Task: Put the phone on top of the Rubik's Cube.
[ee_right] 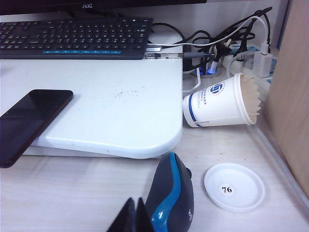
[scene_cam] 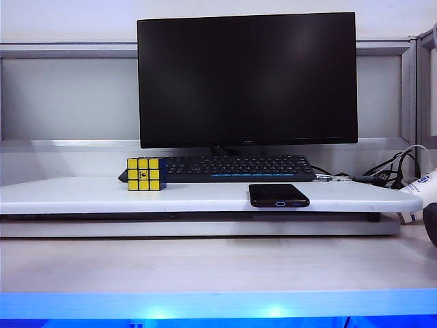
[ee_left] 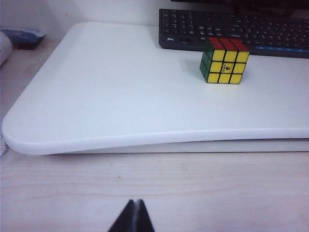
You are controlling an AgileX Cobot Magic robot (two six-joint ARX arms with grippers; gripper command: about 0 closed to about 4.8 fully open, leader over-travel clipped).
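The left gripper [ee_left: 133, 217] hung closed and empty low over the wooden desk [ee_left: 154, 193], short of the white platform [ee_left: 96, 96]. On that platform the Rubik's Cube [scene_cam: 146, 173] stood just in front of the keyboard's [scene_cam: 239, 167] left end, and further right the phone [scene_cam: 278, 195] lay flat at the front edge, overhanging it. The right gripper [ee_right: 134, 217] was likewise closed on nothing, just beside a computer mouse [ee_right: 171, 195].
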